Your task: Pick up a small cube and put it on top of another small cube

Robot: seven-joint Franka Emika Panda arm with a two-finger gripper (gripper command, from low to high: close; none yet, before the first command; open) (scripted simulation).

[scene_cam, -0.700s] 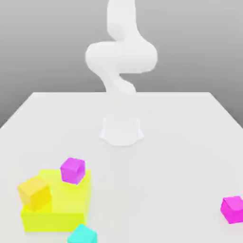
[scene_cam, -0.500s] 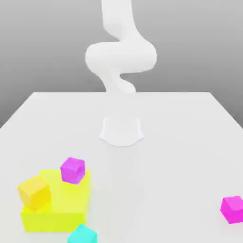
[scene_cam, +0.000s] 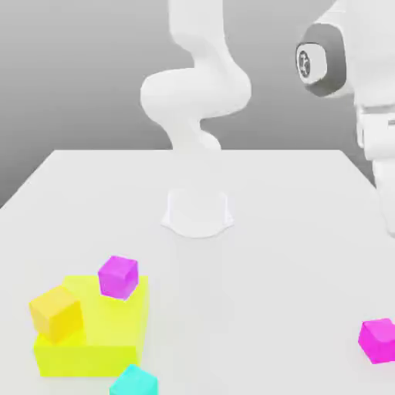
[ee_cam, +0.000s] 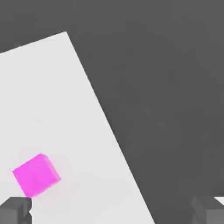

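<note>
the table (scene_cam: 293, 231) is a wide white slab, its far edge running level across the exterior view and its side edges slanting outward toward the camera. most of its middle and far half lies bare around the arm's round base (scene_cam: 197, 213). the arm (scene_cam: 197, 85) rises from that base, and its hand end hangs high at the exterior view's right, above the table's side edge.

no bin or tray stands here; the nearest thing to a holder is the yellow block (scene_cam: 96, 332), near the front at the exterior view's left. on its top sit two cubes: an orange cube (scene_cam: 55, 312) at the near left corner and a magenta cube (scene_cam: 118, 276) at the far right corner. a teal cube (scene_cam: 133, 381) lies on the table just in front of the block, cut by the picture's lower edge.

a second magenta cube (scene_cam: 378, 340) sits alone on the table, close to the edge at the exterior view's right, well apart from the block. in the hand view this cube (ee_cam: 36, 174) lies near the table's edge, with dark floor beyond.

the gripper (ee_cam: 111, 210) has its fingers (ee_cam: 15, 211) spread wide apart, nothing between them.

count: two magenta cubes, one orange, one teal, one yellow block.
</note>
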